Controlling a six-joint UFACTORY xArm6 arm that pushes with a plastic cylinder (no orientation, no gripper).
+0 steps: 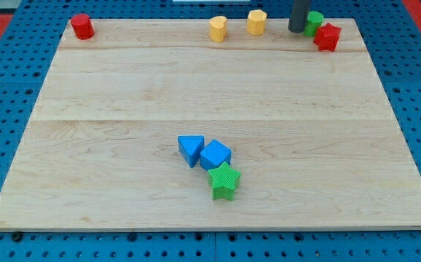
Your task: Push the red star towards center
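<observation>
The red star [328, 36] lies near the board's top right corner. A green cylinder [314, 22] touches it on its upper left. My tip [297, 30] is at the view's top, just left of the green cylinder and left of the red star, close to the cylinder. The rod rises out of the frame above it.
A red cylinder [82, 26] stands at the top left corner. Two yellow blocks [218, 28] [256, 22] sit along the top edge left of my tip. A blue triangle [191, 149], a blue cube [215, 155] and a green star [224, 180] cluster below the centre of the wooden board [123, 109].
</observation>
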